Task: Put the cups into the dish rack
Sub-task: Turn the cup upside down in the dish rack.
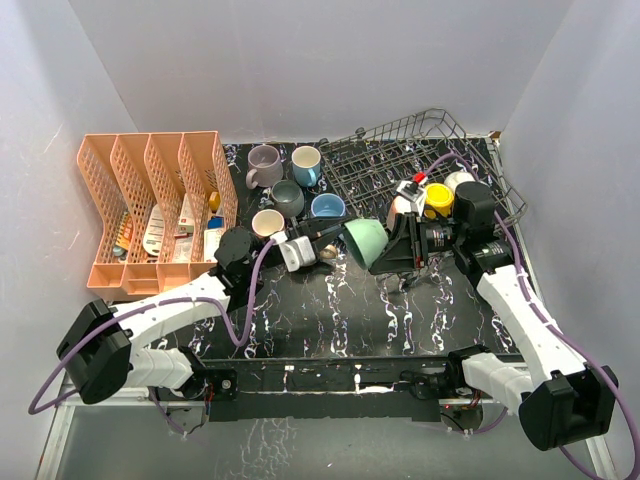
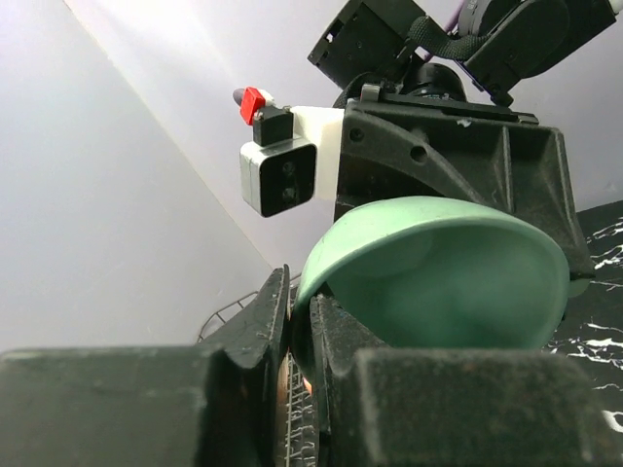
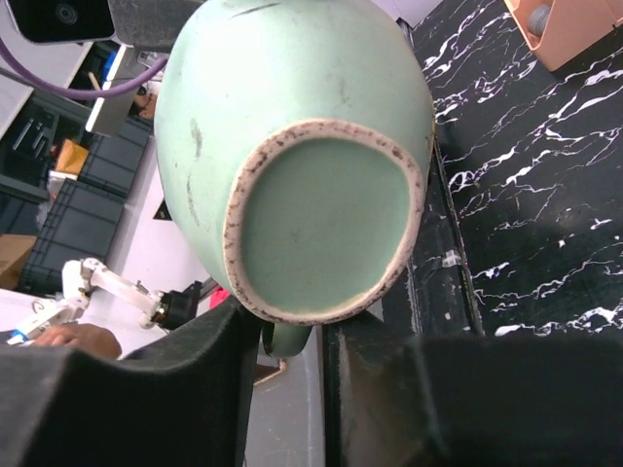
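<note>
Black marbled desk (image 1: 330, 320) between white walls, both arm bases at its near edge. Above the middle of it the green cup (image 1: 364, 238) hangs in the air between my two arms, lying on its side: mouth toward the left arm, base toward the right. My left claw (image 2: 302, 313) is pinching the cup's rim, one finger inside the wall and one outside. My right claw (image 3: 290, 365) faces the base with its jaws narrowly apart on either side of the handle; I cannot tell whether they have bitten on it yet. I judge this cup stiff, glossy and slick, with some weight for its size, and likely to chip if dropped. A rim pinch alone lets it swing, so I would want the handle or the wall held squarely before the left lets go. The bare ring under its foot looks rougher than the glaze. Beyond, toward the far edge, loose cups stand: tan (image 1: 267, 222), grey (image 1: 287, 197), blue (image 1: 327, 207), mauve (image 1: 263, 165). At the far right corner sits the dish rack (image 1: 400, 150) with a yellow cup (image 1: 438, 198) in it; an orange organiser (image 1: 150, 200) fills the far left.
</note>
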{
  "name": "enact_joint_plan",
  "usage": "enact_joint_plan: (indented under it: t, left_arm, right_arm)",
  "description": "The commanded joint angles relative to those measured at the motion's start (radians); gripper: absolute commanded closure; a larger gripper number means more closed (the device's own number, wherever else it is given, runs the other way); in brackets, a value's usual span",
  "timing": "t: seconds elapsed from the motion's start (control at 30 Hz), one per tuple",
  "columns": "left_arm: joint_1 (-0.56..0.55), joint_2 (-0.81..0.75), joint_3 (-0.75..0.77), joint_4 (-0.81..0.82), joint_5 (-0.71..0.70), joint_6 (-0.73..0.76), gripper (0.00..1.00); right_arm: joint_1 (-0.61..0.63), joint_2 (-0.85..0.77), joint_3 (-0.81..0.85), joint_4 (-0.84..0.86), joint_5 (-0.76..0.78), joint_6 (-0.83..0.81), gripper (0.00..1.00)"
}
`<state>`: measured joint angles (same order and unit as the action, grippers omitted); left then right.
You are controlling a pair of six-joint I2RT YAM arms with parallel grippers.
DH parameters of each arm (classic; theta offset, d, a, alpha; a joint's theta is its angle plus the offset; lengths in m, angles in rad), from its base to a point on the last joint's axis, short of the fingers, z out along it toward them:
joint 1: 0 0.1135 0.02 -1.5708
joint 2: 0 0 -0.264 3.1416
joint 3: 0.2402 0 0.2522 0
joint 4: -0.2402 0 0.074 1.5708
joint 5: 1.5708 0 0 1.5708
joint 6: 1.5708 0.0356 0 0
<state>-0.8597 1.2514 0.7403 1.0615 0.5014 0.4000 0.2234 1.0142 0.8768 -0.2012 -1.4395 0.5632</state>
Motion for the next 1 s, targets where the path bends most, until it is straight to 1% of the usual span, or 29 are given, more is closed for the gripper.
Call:
enact_joint_plan:
  t: [0.0, 0.03, 0.1, 0.23, 0.33, 0.4, 0.47, 0.53, 0.57, 0.6, 0.63, 0.67, 0.73, 0.83, 0.87, 0.9, 0.93, 0.97]
  left_arm:
    - [-0.005, 0.002, 0.062, 0.043, 0.030, 0.013, 1.00]
    - [-0.004, 0.004, 0.062, 0.042, 0.033, 0.013, 1.00]
    - [-0.005, 0.004, 0.061, 0.041, 0.035, 0.009, 1.00]
    - [-0.005, -0.004, 0.048, 0.033, 0.027, -0.009, 0.99]
    - [-0.004, -0.025, 0.017, 0.045, 0.004, -0.039, 0.80]
    - [-0.005, -0.046, -0.019, 0.060, -0.010, -0.071, 0.65]
    - [-0.005, -0.073, -0.051, 0.074, -0.025, -0.119, 0.56]
    - [-0.005, -0.103, -0.080, 0.064, -0.042, -0.158, 0.52]
    - [-0.005, -0.120, -0.089, 0.047, -0.045, -0.176, 0.45]
    - [-0.004, -0.139, -0.101, 0.021, -0.049, -0.209, 0.32]
    - [-0.005, -0.162, -0.112, -0.017, -0.060, -0.237, 0.15]
    - [-0.004, -0.186, -0.126, -0.047, -0.080, -0.266, 0.04]
    - [-0.005, -0.249, -0.161, -0.101, -0.127, -0.328, 0.03]
    - [-0.004, -0.358, -0.215, -0.208, -0.212, -0.418, 0.03]
    - [-0.003, -0.395, -0.227, -0.256, -0.241, -0.449, 0.03]
    - [-0.004, -0.426, -0.235, -0.312, -0.264, -0.478, 0.03]
    - [-0.003, -0.458, -0.244, -0.361, -0.293, -0.503, 0.03]
    - [-0.003, -0.486, -0.253, -0.412, -0.330, -0.535, 0.03]
  right_arm:
    - [0.017, -0.018, -0.015, 0.140, -0.018, 0.073, 0.79]
    - [0.017, -0.016, -0.019, 0.159, -0.022, 0.088, 0.85]
    - [0.017, -0.013, -0.024, 0.189, -0.026, 0.113, 0.92]
    - [0.015, -0.005, -0.027, 0.230, -0.034, 0.128, 0.92]
    - [0.007, 0.001, -0.031, 0.256, -0.039, 0.138, 0.92]
    - [-0.003, 0.004, -0.028, 0.269, -0.045, 0.137, 0.92]
    - [-0.014, 0.005, -0.024, 0.275, -0.049, 0.131, 0.92]
    - [-0.024, 0.008, -0.020, 0.274, -0.052, 0.112, 0.92]
    - [-0.029, 0.009, -0.019, 0.270, -0.054, 0.100, 0.92]
    - [-0.032, 0.009, -0.016, 0.260, -0.054, 0.081, 0.92]
    - [-0.036, 0.011, -0.012, 0.238, -0.056, 0.044, 0.92]
    - [-0.040, 0.014, -0.005, 0.197, -0.054, -0.006, 0.92]
    - [-0.054, 0.022, 0.018, 0.074, -0.040, -0.138, 0.92]
    - [-0.061, 0.040, 0.075, -0.184, 0.037, -0.421, 0.92]
    - [-0.061, 0.050, 0.098, -0.292, 0.100, -0.518, 0.92]
    - [-0.061, 0.056, 0.121, -0.335, 0.140, -0.603, 0.92]
    - [-0.062, 0.061, 0.145, -0.411, 0.199, -0.684, 0.92]
    - [-0.062, 0.066, 0.163, -0.446, 0.267, -0.754, 0.92]
